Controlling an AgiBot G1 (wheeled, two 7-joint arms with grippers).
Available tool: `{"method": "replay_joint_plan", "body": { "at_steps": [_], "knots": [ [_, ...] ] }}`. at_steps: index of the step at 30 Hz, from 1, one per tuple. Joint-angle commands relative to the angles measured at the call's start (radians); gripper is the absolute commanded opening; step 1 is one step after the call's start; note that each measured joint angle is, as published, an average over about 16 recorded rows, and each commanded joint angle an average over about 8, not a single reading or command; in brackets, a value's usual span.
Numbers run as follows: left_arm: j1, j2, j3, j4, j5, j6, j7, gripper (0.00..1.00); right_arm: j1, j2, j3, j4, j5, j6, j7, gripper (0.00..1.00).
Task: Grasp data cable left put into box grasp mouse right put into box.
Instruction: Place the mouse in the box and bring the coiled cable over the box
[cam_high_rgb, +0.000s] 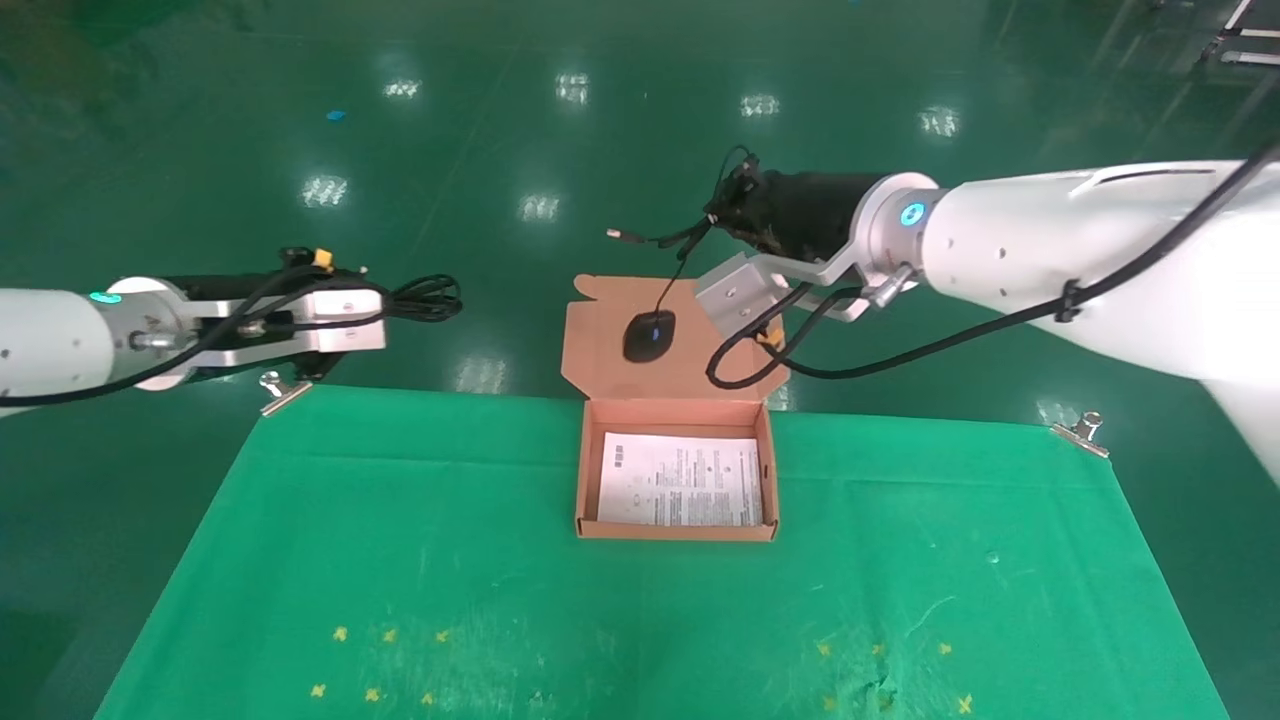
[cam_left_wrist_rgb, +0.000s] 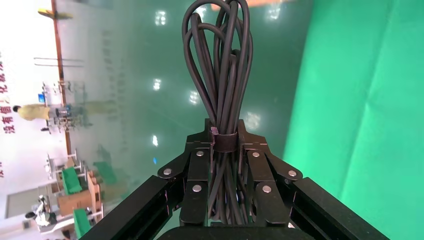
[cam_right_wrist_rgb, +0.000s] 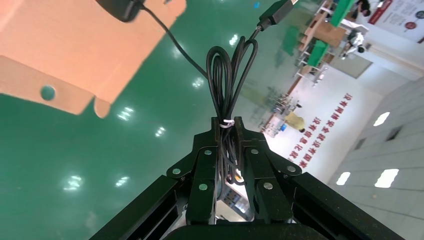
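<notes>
Neither item is boxed yet: the left claw (cam_left_wrist_rgb: 227, 165), far left of the shallow orange-brown cardboard box (cam_high_rgb: 677, 478) on the green tabletop (cam_high_rgb: 400, 540), clamps the looped black data cable (cam_left_wrist_rgb: 222, 65), while the right claw (cam_right_wrist_rgb: 227, 150) pinches the bundled thin cord (cam_right_wrist_rgb: 227, 80) of the small black oval mouse (cam_high_rgb: 649, 335), which dangles before the open flap lid.

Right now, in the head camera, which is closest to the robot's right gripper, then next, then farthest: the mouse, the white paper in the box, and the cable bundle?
From the right gripper:
1. The mouse, hanging by its cord just below, over the open flap.
2. The white paper, lower down, lying in the box.
3. The data cable, far across, held in the left gripper.
</notes>
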Motion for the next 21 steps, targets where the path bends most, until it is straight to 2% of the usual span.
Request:
{"method": "replay_joint_plan", "body": {
  "at_steps": [1, 8, 13, 17, 21],
  "knots": [
    [0.002, -0.015, -0.002, -0.009, 0.002, 0.007, -0.003, 0.0, -0.004, -0.01, -0.004, -0.023, -0.005, 0.005, -0.001, 0.0],
    [0.014, -0.056, -0.006, -0.046, 0.012, 0.028, -0.024, 0.0, -0.022, -0.026, -0.012, -0.059, 0.016, 0.017, -0.028, 0.0],
    [0.019, -0.066, -0.007, -0.066, 0.017, 0.036, -0.037, 0.0, -0.05, -0.01, -0.018, -0.041, 0.049, -0.003, -0.037, 0.0],
    [0.021, -0.067, -0.007, -0.073, 0.023, 0.037, -0.045, 0.0, -0.093, 0.01, -0.02, -0.01, 0.079, -0.028, -0.007, 0.0],
    [0.022, -0.067, -0.007, -0.076, 0.026, 0.038, -0.05, 0.0, -0.143, 0.001, -0.023, -0.019, 0.071, -0.033, 0.066, 0.0]
  ]
}}
